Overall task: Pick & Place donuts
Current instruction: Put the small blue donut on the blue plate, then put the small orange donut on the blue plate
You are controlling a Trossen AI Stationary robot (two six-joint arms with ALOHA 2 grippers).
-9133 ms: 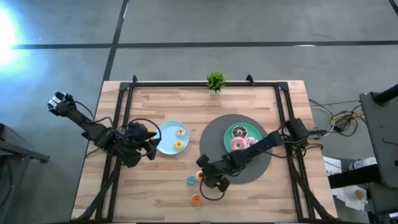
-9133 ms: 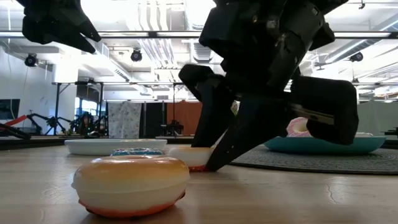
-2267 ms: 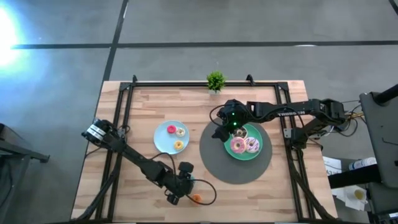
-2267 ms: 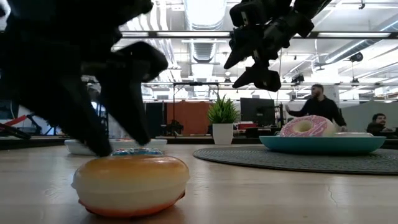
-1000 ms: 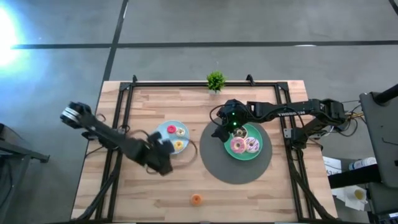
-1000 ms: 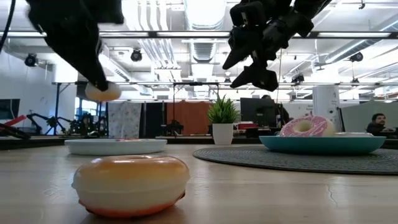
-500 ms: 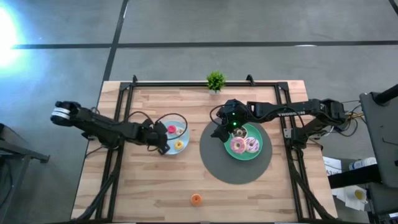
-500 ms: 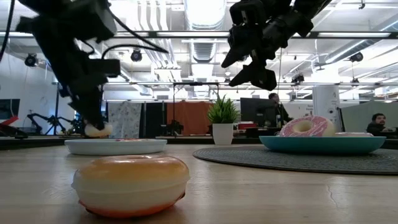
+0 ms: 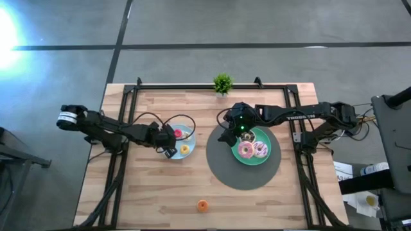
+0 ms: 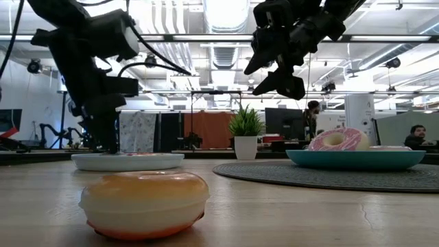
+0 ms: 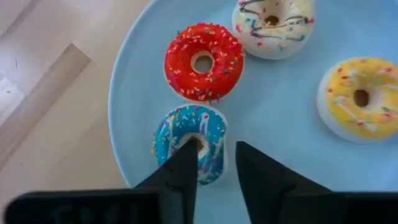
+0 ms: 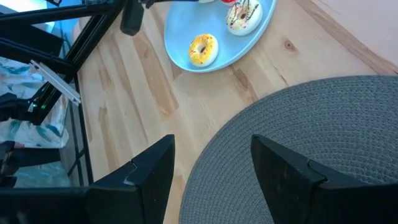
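Observation:
My left gripper (image 9: 166, 142) is low over the near-left part of the light-blue plate (image 9: 173, 154), opening around the blue mini donut (image 11: 191, 140). Beside it on that plate lie the reddish (image 11: 204, 60), pale (image 11: 273, 26) and yellow (image 11: 359, 99) minis. The orange mini (image 9: 202, 205) lies flat on the table near the near edge. My right gripper (image 9: 234, 131) hangs open high above the far-left rim of the teal plate (image 9: 266, 158), which holds the pink donut (image 9: 244, 150) and the pale sprinkled donut (image 9: 260, 149). The chocolate donut is mostly hidden under that gripper. My left gripper is letting go of the blue mini donut at one side of its ring (image 11: 214, 158), with one finger (image 11: 186, 155) in the hole and the other (image 11: 249, 165) outside. The fingers come from above, pointing down. The donut lies flat on the light-blue plate (image 11: 280, 162).
The teal plate sits on a round grey mat (image 9: 225, 170). A small green plant (image 9: 223, 83) stands at the far edge. Bare wood runs along the near side around the orange mini (image 10: 144, 202). People show in the room beyond the table.
My left gripper has carried the blue mini donut from near the orange mini toward the far edge and over the light-blue plate. It then came down until the donut reached the plate. My right arm has risen from low near the minis to high over the teal plate.

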